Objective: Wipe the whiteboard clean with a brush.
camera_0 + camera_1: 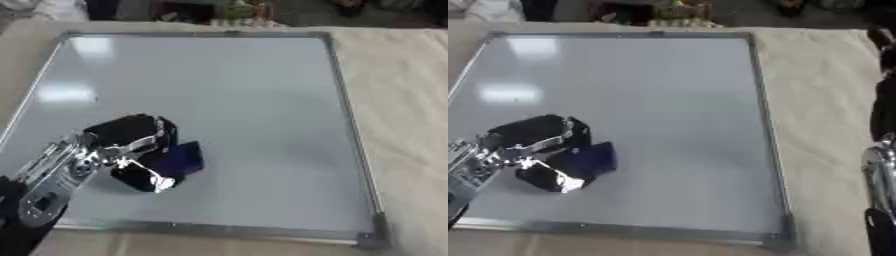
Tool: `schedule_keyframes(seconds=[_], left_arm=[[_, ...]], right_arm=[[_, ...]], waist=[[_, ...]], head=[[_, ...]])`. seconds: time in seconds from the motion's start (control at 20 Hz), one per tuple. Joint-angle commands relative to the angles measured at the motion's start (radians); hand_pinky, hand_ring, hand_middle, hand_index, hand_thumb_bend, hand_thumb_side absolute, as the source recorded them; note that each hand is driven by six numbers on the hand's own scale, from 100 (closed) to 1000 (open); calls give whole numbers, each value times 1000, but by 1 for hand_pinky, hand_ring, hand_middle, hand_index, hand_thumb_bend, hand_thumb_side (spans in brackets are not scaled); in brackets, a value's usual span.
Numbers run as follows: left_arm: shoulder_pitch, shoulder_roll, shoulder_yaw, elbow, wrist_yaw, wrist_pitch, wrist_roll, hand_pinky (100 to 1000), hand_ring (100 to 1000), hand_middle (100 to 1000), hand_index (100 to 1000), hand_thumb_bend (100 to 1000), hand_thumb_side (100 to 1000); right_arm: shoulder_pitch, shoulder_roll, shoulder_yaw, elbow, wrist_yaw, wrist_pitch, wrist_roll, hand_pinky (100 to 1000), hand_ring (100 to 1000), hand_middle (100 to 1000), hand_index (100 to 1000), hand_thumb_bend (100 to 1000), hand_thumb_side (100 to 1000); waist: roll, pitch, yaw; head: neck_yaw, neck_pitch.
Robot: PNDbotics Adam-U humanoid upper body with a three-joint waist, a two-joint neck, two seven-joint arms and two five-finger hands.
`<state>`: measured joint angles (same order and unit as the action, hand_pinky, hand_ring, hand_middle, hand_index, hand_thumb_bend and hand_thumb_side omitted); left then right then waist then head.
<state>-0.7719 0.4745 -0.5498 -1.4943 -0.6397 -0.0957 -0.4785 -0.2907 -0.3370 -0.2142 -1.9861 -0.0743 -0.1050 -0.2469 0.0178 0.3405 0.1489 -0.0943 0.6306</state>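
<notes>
A large whiteboard (227,100) with a grey metal frame lies flat on the cloth-covered table and fills most of both views. Its surface looks blank, with only light glare at the upper left. My left hand (131,147) is over the board's lower left part, fingers curled round a dark blue brush (182,159) that rests on the board. My right arm (881,150) hangs along the right edge of the right eye view, off the board; its hand shows in part.
Beige cloth (402,100) covers the table to the right of the board and along the front edge. Dark objects and clutter (236,12) stand beyond the board's far edge.
</notes>
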Motion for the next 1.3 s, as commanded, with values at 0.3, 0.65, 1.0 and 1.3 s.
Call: schedule_keyframes(seconds=[0.3,0.65,1.0,1.3], left_arm=[[-10,10,9,9,-3,-6,21,514,582,460,100,245,372],[-8,3,11,17,-8,-13,21,499,564,439,100,214,334],[-6,8,21,14,-11,-19,22,499,563,441,100,217,314],[3,25,43,10,-11,-15,41,496,561,453,100,178,254]], right_arm=[[-10,-7,-1,-14,-10,-2,4,914,929,701,885,194,1000],[-9,-5,0,-14,-12,-2,5,915,929,700,886,193,1000],[-6,-4,0,-14,-13,-2,7,916,930,699,884,193,1000],[-4,-4,1,-14,-13,0,9,917,931,698,884,191,1000]], waist=[[-3,-16,0],[-7,-17,-1],[-5,-19,0],[-2,-20,3]], head=[[5,-12],[8,-17],[8,-16],[7,-14]])
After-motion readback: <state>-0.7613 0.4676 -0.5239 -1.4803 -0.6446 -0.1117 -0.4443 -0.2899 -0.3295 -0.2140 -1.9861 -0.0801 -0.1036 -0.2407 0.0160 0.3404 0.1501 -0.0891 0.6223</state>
